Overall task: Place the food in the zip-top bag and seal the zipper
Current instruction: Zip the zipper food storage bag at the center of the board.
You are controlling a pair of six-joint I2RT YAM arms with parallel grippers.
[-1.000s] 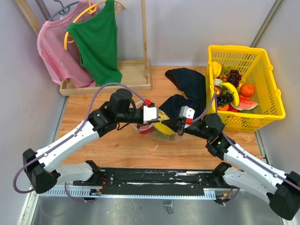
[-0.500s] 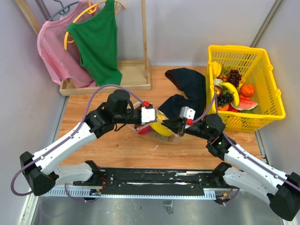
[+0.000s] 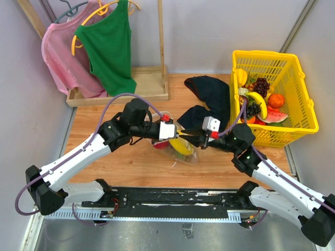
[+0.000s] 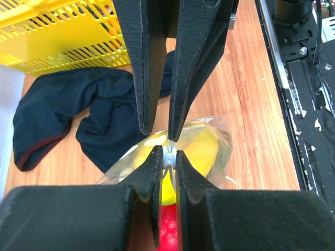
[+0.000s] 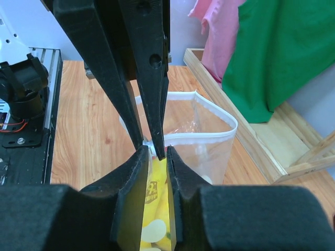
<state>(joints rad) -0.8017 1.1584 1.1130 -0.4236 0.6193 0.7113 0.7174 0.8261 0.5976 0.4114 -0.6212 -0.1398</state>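
The clear zip-top bag (image 3: 180,149) hangs between my two grippers above the wooden table. Inside it are a yellow item (image 4: 201,149) and a red fruit (image 4: 168,230). My left gripper (image 4: 168,155) is shut on the white zipper (image 5: 209,137) at the bag's mouth. My right gripper (image 5: 155,151) is part open at the same edge, fingertip to fingertip with the left one. Beyond them the mouth stands open in a loop. In the top view the left gripper (image 3: 172,133) and right gripper (image 3: 192,137) nearly touch. A banana (image 3: 257,99) and grapes (image 3: 261,83) lie in the basket.
The yellow lattice basket (image 3: 301,112) with more fruit stands at the right. A dark navy cloth (image 3: 212,94) lies just behind the bag. A wooden rack base (image 3: 149,83) with a green top (image 3: 110,52) and pink top (image 3: 60,57) stands at the back left.
The two grippers have come closer together at the bag's mouth. The bag has bunched narrower and shifted a little left.
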